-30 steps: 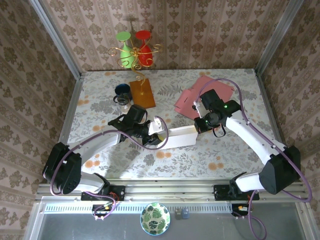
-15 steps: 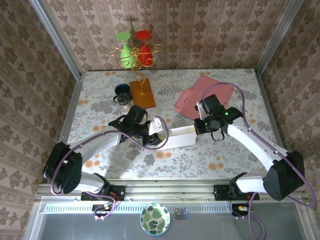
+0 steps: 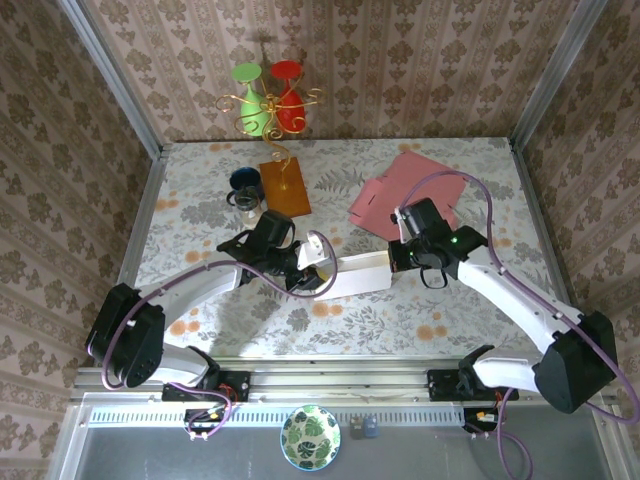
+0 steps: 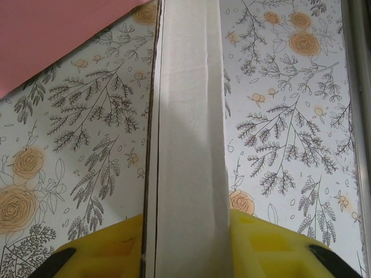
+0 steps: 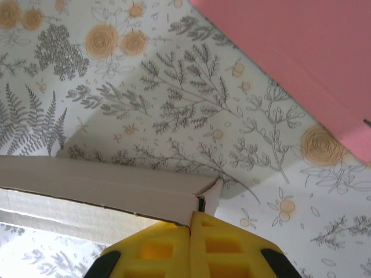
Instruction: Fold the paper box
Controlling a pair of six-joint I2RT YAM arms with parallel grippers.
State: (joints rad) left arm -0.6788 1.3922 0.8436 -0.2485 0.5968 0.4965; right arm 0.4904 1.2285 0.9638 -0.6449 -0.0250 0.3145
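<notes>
Top external view: the paper box (image 3: 362, 275) lies as a long white, half-formed sleeve near the middle of the flowered surface (image 3: 200, 215). It stretches between the two arms, and a pink sheet (image 3: 405, 190) lies just behind its right end. The left hand (image 3: 315, 262) grips the box's left end. In the left wrist view its yellow fingers (image 4: 104, 246) stand narrowly apart with the white cardboard panel clamped between them. The right hand (image 3: 398, 258) is closed. Its yellow fingertips (image 5: 174, 234) press together right at the corner of the box's right end, where a small flap (image 5: 211, 196) stands up. Whether a sliver of that flap is nipped between them I cannot tell. The step in hand looks like working the end flap while the other arm anchors the sleeve. To do it well, the left hand should hold firm and level, so the box neither swivels nor buckles along its long crease. The right hand should press the flap over along its scored line, toward the open end, rather than drag the whole box sideways. Thin cardboard bends easily, so a slow, square push is wiser than a hard one. A skewed push could crease the wall or pull the panel out of the left hand's grip. The pink sheet is near enough to be snagged.
</notes>
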